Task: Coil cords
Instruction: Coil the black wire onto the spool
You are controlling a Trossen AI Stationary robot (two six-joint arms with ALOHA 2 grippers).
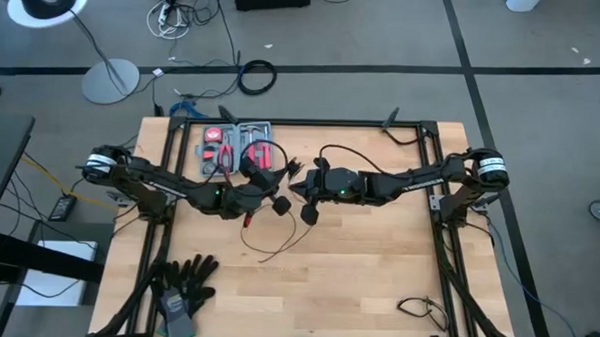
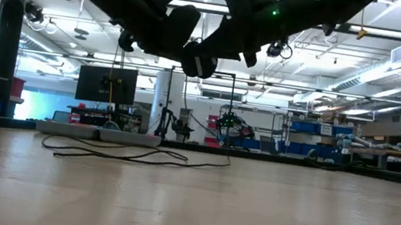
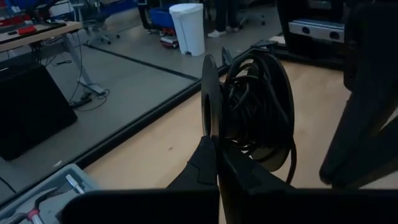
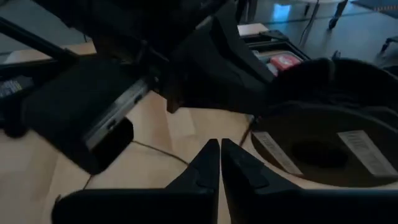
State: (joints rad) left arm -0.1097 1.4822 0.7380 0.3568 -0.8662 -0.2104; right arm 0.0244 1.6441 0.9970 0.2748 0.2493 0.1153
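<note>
A thin black cord (image 1: pixel 277 250) trails in loose curves across the wooden table (image 1: pixel 376 281), just below and in front of the two grippers that meet above the table's middle. In the low view the cord (image 2: pixel 140 155) lies flat on the boards beneath both arms, one strand rising from it toward the grippers overhead. Part of the cord is wound on a round black spool (image 3: pixel 252 109). The left gripper (image 3: pixel 217 163) is clenched on the edge of that spool's flat disc, its dark fingers (image 3: pixel 202 165) pressed together around the rim, and holds it off the table.

The right gripper (image 4: pixel 220 155) sits just beside the spool (image 4: pixel 329 146), facing the left arm, with its fingertips nearly together and only a thin slit between them; nothing shows between them. In its wrist view a strand of cord (image 4: pixel 158 151) runs over the wood just beyond the fingertips. From above, the left gripper (image 1: pixel 277 203) and right gripper (image 1: pixel 301 189) are close together, almost touching.

Behind the grippers, at the table's far edge, stands a grey tray of red-handled tools (image 1: pixel 236 146). A pair of black gloves (image 1: pixel 184 285) lies at the near left corner, and a short black cable (image 1: pixel 420 311) rests well apart near the right corner.
</note>
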